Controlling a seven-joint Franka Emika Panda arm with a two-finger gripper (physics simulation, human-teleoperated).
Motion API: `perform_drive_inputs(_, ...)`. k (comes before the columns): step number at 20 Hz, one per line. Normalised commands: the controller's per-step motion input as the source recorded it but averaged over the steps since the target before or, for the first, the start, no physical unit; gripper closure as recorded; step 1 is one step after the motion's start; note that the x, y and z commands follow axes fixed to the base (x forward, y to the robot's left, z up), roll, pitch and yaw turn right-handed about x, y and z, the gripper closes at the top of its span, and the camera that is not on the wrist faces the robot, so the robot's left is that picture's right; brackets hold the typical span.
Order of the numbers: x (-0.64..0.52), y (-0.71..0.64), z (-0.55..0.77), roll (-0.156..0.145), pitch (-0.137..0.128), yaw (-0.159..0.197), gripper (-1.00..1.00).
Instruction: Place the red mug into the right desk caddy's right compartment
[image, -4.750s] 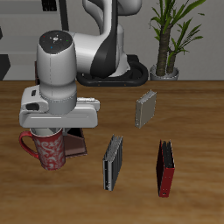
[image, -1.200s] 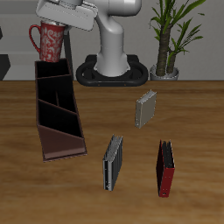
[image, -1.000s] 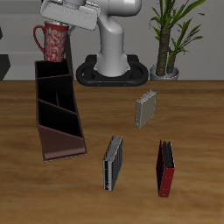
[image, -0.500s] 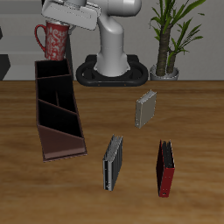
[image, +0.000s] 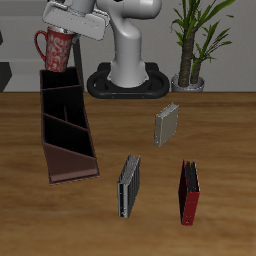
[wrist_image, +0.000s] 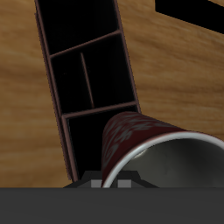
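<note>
The red mug (image: 55, 49) with its pale speckled pattern hangs in my gripper (image: 62, 32), which is shut on its rim, well above the table. It is held over the far end of the right desk caddy (image: 65, 125), a long maroon tray with its low sloped end nearest the table's front. The right compartment (image: 55, 80) is the squarish end section at the back, just below the mug. In the wrist view the mug (wrist_image: 144, 144) shows its grey inside, with the caddy's sections (wrist_image: 87, 79) beneath it. The fingertips are partly visible at the bottom edge of that view.
A grey book-like box (image: 167, 124) stands mid-table, another grey one (image: 129, 185) nearer the front, and a red-and-black box (image: 188, 193) beside it. The robot base (image: 125, 75) and a potted plant (image: 193, 45) stand at the back.
Since 4.8 s ago the mug has been lifted from the table beside the caddy to above the caddy's far end. In the last second it drifted slightly sideways over the end section.
</note>
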Motion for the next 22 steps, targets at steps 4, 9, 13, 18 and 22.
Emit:
perform_drive_inputs(4, 0.08, 0.07, -0.26, 0.005, 0.013, -0.04, 1.0)
perform_drive_inputs(9, 0.07, 0.02, -0.21, 0.012, 0.043, -0.06, 1.0)
perform_drive_inputs(13, 0.09, 0.0, -0.2, 0.001, 0.027, -0.029, 1.0)
perform_drive_inputs(18, 0.01, -0.02, -0.26, -0.009, 0.034, -0.055, 1.0)
perform_drive_inputs(22, 0.02, -0.01, -0.15, 0.002, 0.019, -0.035, 1.0)
